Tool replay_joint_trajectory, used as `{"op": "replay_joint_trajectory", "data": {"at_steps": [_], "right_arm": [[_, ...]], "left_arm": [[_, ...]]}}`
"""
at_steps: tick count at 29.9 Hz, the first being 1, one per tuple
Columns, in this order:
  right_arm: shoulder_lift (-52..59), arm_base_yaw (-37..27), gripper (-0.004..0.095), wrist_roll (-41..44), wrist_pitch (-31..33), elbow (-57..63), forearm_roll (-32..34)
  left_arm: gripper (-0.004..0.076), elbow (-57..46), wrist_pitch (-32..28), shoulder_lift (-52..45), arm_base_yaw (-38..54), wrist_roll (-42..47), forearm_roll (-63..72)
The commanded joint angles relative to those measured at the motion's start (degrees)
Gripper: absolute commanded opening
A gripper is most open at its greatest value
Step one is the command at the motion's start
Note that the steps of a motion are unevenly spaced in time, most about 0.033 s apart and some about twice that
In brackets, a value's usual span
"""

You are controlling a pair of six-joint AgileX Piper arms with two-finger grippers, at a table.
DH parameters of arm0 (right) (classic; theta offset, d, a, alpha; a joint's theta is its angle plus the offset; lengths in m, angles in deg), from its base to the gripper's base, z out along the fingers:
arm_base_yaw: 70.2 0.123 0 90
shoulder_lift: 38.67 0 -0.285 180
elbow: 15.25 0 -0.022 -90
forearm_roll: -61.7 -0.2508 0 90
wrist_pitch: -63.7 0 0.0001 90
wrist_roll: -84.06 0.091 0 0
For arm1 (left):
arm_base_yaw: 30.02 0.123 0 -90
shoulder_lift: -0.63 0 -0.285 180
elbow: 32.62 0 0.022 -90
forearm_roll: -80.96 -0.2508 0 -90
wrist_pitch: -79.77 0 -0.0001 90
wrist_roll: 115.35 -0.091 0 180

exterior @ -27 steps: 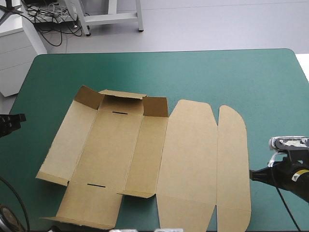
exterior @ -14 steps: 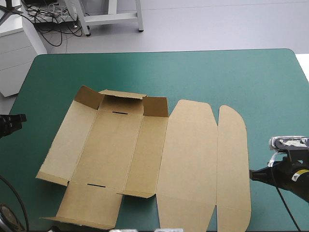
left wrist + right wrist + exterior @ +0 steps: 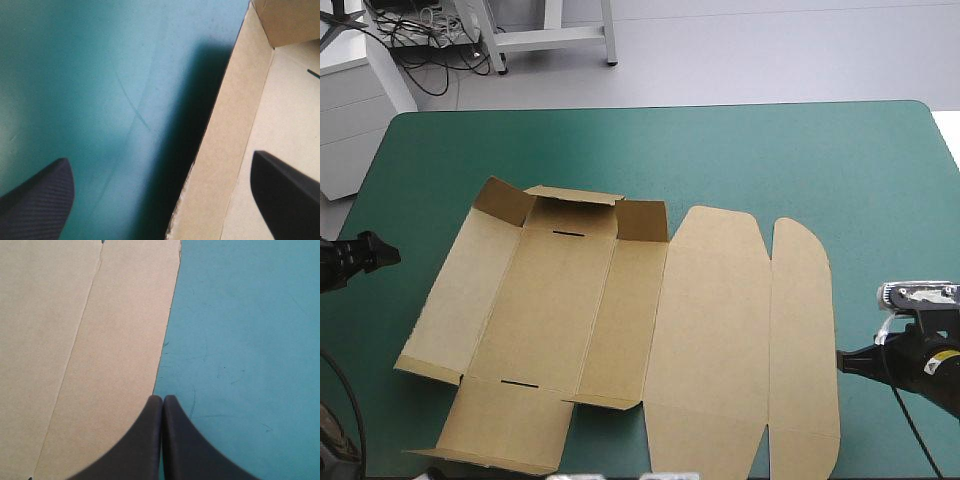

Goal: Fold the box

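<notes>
Box (image 3: 620,330) lies mostly flat, centre-left of the high frame. Left gripper (image 3: 159,159) gapes wide astride its left edge; right gripper (image 3: 162,399) is pinched together at the right edge. Nothing pins the sheet, so we risk sliding it or creasing off-score.

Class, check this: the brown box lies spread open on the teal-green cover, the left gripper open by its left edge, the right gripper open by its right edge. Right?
No: the right gripper is shut, forming one pointed arch, as the right wrist view shows. The box, cover and open left gripper are as stated.
</notes>
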Motion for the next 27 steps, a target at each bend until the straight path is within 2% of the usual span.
{"op": "replay_joint_trajectory", "data": {"at_steps": [1, 7, 11, 18, 27], "right_arm": [[0.0, -0.5, -0.002, -0.5, -3.0, -1.4, -0.3], [0.0, -0.5, -0.002, -0.5, -3.3, -1.4, -0.3], [0.0, -0.5, -0.002, -0.5, -3.3, -1.4, -0.3], [0.0, -0.5, -0.002, -0.4, -3.6, -1.4, -0.3], [0.0, -0.5, -0.002, -0.3, -3.7, -1.4, -0.3]], "left_arm": [[0.0689, 1.6, 1.2, 0.2, -0.4, -1.2, 3.1], [0.0689, 1.6, 6.8, 5.5, -1.5, -5.7, 5.1], [0.0689, 1.6, 6.7, 8.5, -6.2, -8.6, 2.1], [0.0689, 1.5, 7.1, 12.5, -14.0, -8.7, -1.1], [0.0689, -3.1, 7.1, 12.9, -19.9, -8.4, -0.8]]}}
